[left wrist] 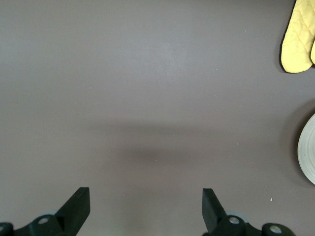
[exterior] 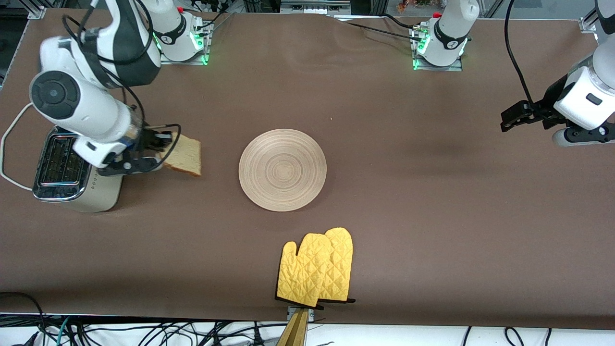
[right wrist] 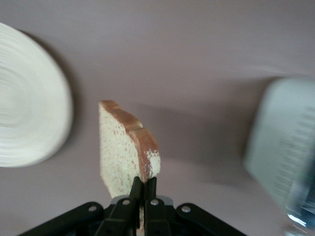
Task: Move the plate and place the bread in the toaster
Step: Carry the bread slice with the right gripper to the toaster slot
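My right gripper (exterior: 162, 144) (right wrist: 143, 183) is shut on the bread (exterior: 185, 154) (right wrist: 125, 155), a light slice with a brown crust, held up in the air beside the toaster (exterior: 67, 173) (right wrist: 283, 157) at the right arm's end of the table. The cream toaster's chrome slots face up. The round pale wooden plate (exterior: 282, 169) (right wrist: 24, 123) (left wrist: 307, 155) lies flat at the table's middle. My left gripper (exterior: 510, 117) (left wrist: 146, 206) waits open over bare table at the left arm's end, nothing between its fingers.
A pair of yellow oven mitts (exterior: 319, 269) (left wrist: 298, 37) lies nearer to the front camera than the plate, close to the table's edge. The toaster's white cord (exterior: 9, 144) loops off toward the table's end.
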Available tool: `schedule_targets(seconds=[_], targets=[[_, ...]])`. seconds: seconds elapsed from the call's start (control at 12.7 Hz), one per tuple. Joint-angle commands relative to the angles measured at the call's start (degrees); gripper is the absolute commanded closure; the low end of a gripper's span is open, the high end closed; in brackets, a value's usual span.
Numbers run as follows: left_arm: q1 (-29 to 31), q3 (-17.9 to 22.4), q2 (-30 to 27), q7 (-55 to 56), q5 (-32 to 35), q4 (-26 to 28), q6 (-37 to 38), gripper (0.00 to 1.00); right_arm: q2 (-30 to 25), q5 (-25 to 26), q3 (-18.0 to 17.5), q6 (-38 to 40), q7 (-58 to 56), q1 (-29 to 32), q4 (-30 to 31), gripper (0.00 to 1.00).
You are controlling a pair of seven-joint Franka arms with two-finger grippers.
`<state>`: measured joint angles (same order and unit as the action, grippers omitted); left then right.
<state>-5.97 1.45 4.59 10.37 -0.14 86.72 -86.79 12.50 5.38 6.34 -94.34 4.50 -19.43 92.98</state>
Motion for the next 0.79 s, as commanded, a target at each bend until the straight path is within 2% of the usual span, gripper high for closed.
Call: schedule_targets(seconds=[0.0, 0.24, 0.47, 0.71], targets=[[0.3, 0.0, 0.6, 0.0, -0.9, -1.7, 0.8, 0.00, 1.3, 8.9, 3.1, 7.0, -1.7, 0.1, -5.3, 1.00], [0.2, 0.0, 0.6, 0.0, -0.9, -1.7, 0.7, 0.00, 1.7, 18.5, 9.1, 9.0, -9.6, 0.4, -8.2, 1.00], [0.2, 0.0, 0.7, 0.0, -0.9, -1.8, 0.7, 0.00, 3.3, 18.6, 17.0, 7.8, -18.2, 1.3, -8.7, 1.00], [0.1, 0.0, 0.7, 0.0, -0.8, -1.8, 0.7, 0.00, 6.5, 18.4, 17.4, 6.8, -18.5, 4.6, -8.2, 1.00]])
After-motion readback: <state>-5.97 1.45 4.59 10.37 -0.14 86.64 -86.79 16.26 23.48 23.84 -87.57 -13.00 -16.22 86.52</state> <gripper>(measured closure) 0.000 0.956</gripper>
